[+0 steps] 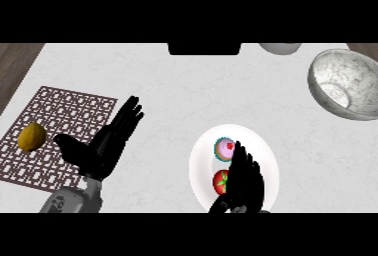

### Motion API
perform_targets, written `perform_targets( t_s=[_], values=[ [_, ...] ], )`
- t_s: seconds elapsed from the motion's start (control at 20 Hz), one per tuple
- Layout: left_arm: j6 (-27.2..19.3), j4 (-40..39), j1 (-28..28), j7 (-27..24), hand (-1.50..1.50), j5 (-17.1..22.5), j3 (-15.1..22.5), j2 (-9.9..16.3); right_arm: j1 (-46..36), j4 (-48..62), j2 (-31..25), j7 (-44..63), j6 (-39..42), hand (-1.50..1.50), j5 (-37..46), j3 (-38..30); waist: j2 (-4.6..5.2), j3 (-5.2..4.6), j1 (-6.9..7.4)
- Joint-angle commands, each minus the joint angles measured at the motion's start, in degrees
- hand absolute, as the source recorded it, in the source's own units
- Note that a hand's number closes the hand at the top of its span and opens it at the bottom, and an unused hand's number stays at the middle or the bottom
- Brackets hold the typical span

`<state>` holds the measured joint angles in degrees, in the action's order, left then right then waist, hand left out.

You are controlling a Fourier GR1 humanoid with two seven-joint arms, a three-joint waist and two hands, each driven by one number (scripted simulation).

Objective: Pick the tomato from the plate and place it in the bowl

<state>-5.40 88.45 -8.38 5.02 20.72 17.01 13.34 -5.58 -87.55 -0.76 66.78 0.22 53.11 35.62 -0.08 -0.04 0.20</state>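
We see the tomato point(220, 181) on the white plate point(201, 160) at six o'clock on the table point(192, 85), beside a pink cupcake point(226, 147). Our right hand point(244, 182) hovers over it, fingers straight and apart, touching nothing we can confirm. Our left hand point(107, 142) rests open at nine o'clock above a patterned mat point(66, 107) bearing a lemon point(32, 137). The bowl point(347, 85) sits at two o'clock.

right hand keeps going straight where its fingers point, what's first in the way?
Probably the cupcake, just beyond the right hand's fingertips on the plate. Height above the plate is unclear, so it might pass over.
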Motion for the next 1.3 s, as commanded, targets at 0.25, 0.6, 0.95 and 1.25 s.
perform_targets(
  t_s=[0.25,0.6,0.95,1.25],
  values=[
    [1.0,0.5,3.0,-0.2,0.0,-3.0,-1.0,-2.5,-1.4,4.1,0.7,3.3,-6.7,1.5,3.1,2.4,0.04,0.04,-0.02],
    [4.3,1.9,-0.7,4.7,0.0,-2.3,-5.6,-1.5,-1.3,6.7,0.7,-2.0,-5.7,1.5,3.3,0.6,0.06,0.05,-0.14],
    [4.1,1.3,1.3,2.9,0.0,-3.4,-4.5,-3.7,-5.9,2.6,-11.6,-16.7,4.4,1.5,-3.0,-3.6,0.11,0.05,-0.13],
    [3.6,-2.4,-1.0,0.6,0.0,-4.9,-4.5,-5.4,-6.9,5.3,-27.9,-37.6,6.2,1.5,-5.9,-7.2,0.3,0.06,-0.31]
  ],
)
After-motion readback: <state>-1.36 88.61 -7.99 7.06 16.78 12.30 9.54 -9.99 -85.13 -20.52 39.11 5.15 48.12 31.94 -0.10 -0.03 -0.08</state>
